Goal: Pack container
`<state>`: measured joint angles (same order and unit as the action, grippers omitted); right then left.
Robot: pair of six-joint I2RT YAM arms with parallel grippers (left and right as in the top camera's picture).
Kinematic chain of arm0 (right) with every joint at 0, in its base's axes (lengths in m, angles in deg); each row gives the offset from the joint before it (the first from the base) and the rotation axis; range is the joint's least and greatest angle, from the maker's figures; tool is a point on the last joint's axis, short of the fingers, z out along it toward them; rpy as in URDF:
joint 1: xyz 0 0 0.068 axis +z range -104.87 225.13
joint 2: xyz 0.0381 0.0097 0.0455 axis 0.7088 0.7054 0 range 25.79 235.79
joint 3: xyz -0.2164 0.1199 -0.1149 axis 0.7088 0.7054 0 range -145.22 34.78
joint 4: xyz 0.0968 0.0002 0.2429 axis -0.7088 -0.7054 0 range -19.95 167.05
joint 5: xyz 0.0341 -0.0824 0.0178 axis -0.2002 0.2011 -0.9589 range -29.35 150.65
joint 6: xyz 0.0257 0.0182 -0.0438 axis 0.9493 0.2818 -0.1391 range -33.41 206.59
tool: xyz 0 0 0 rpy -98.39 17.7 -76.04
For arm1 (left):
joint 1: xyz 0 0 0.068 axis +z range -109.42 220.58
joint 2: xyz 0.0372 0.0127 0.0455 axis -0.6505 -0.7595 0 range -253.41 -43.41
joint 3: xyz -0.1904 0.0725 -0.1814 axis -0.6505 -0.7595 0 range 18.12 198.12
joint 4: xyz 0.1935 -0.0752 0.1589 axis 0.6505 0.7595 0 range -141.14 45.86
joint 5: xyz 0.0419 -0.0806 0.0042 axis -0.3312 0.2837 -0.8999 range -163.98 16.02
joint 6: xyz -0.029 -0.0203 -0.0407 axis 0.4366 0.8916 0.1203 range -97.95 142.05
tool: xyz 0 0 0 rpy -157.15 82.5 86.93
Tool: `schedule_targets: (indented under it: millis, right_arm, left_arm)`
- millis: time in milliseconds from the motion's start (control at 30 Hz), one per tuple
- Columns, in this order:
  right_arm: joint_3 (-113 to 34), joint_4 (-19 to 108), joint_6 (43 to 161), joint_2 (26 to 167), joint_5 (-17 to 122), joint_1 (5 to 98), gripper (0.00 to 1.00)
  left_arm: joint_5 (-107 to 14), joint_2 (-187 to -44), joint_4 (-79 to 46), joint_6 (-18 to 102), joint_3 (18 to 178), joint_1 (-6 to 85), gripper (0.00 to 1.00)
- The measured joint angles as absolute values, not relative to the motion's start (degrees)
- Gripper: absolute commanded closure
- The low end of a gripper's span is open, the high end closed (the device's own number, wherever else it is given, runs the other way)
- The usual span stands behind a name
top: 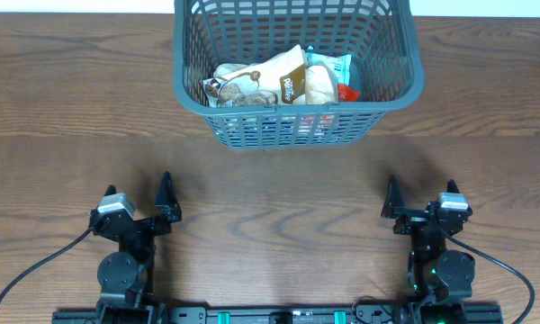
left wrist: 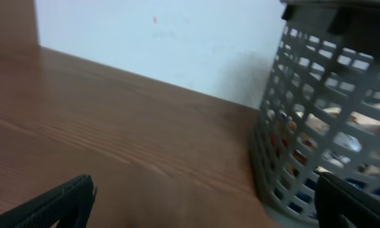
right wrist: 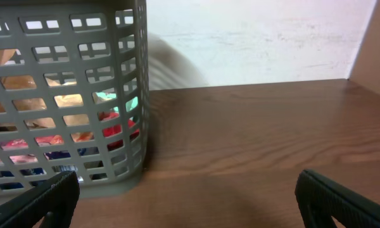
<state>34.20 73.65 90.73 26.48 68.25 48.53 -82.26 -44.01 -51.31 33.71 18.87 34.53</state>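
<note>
- The container (top: pixel 288 126), a dark grey basket with lattice sides and a thick rim, stands on the wooden desk (top: pixel 270 189) at the far middle, well apart from both arms
- Inside it lie several snack packets: a cream and brown packet (top: pixel 268 79) across the middle, a pale blue and white packet (top: pixel 331 65) to its right, and a bit of red wrapper (top: pixel 346 92) at the right front corner
- More colours, red and blue, show through the front lattice low down, but what they belong to cannot be told
- The left gripper (top: pixel 137 196) sits at the near left of the desk with its fingers spread wide apart; its wrist view shows the two dark fingertips at the bottom corners with only bare desk between them
- In that same wrist view the container (left wrist: pixel 329 126) rises at the right, ahead of the left gripper (left wrist: pixel 202 212) and not touching it, with a white wall (left wrist: pixel 177 44) behind
- The right gripper (top: pixel 421 200) sits at the near right, likewise opened wide, its fingers clear of everything
- From the right wrist the container (right wrist: pixel 63 95) fills the left half, packets glowing through the grid, while the right gripper (right wrist: pixel 190 209) frames plain wood
- Black cables (top: pixel 27 270) curve from both grippers outward and down to the near edge
</note>
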Motion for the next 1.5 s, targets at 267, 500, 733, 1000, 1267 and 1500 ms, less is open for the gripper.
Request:
schedule_targets:
  millis: [267, 500, 733, 1000, 1267, 1500]
  right_arm:
    - [34.2, 73.7, 90.7, 26.5, 68.2, 48.5, 0.01]
    - [34.2, 73.7, 90.7, 26.5, 68.2, 48.5, 0.01]
    - [34.2, 73.7, 90.7, 26.5, 68.2, 48.5, 0.01]
    - [34.2, 73.7, 90.7, 26.5, 68.2, 48.5, 0.01]
    - [34.2, 73.7, 90.7, 26.5, 68.2, 48.5, 0.01]
    - [34.2, 73.7, 90.7, 26.5, 68.2, 48.5, 0.01]
  left_arm:
    - [-75.2, -44.0, -49.1, 30.9, 19.7, 34.5, 0.02]
    - [-73.7, -44.0, -49.0, 27.5, 19.7, 34.5, 0.02]
    - [-73.3, -44.0, -49.0, 21.5, 19.7, 33.2, 0.01]
    - [-73.2, -44.0, -48.9, 16.9, 19.7, 29.7, 0.01]
    - [-73.2, -44.0, -49.0, 16.0, 19.7, 29.6, 0.01]
    - [-73.2, -44.0, -48.9, 16.0, 19.7, 29.8, 0.01]
